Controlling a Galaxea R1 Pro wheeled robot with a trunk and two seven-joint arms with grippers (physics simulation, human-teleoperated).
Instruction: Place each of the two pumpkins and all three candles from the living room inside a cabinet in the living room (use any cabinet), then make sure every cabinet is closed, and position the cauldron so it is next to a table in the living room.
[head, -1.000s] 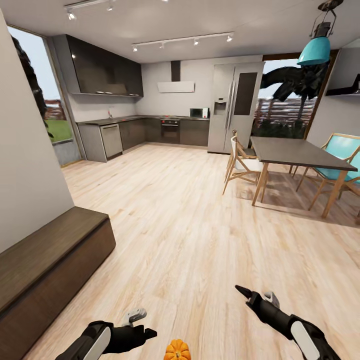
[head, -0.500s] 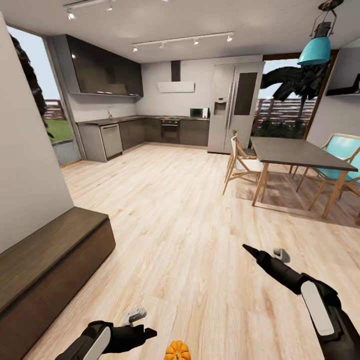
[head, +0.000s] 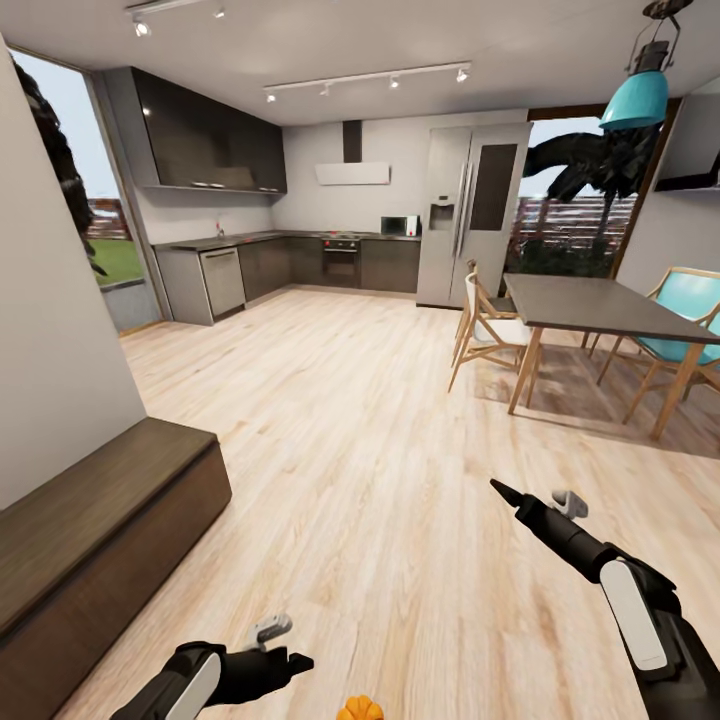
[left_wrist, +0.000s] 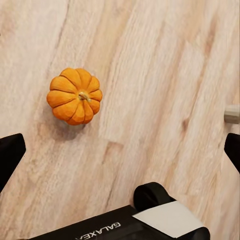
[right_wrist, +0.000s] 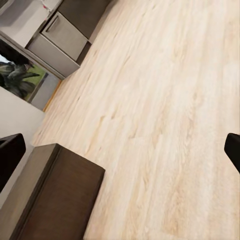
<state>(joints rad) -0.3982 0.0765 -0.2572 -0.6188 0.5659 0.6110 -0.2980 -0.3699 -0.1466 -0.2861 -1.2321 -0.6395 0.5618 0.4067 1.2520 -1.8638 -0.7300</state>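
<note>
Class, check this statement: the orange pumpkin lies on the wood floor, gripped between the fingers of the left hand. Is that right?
Not quite. The pumpkin does lie on the wood floor, but it is not gripped. The left wrist view shows the left hand open, its fingers spread wide and apart from the pumpkin, which sits free on the boards.

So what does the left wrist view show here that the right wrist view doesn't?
Left wrist view: a pumpkin sitting upright on the bare wood floor, apart from the open left tool, with part of the robot's own body below it. Right wrist view: the end of the dark brown cabinet, its front shut, and grey kitchen units beyond. Both share the pale plank floor and widely spread fingertips at the picture edges.
</note>
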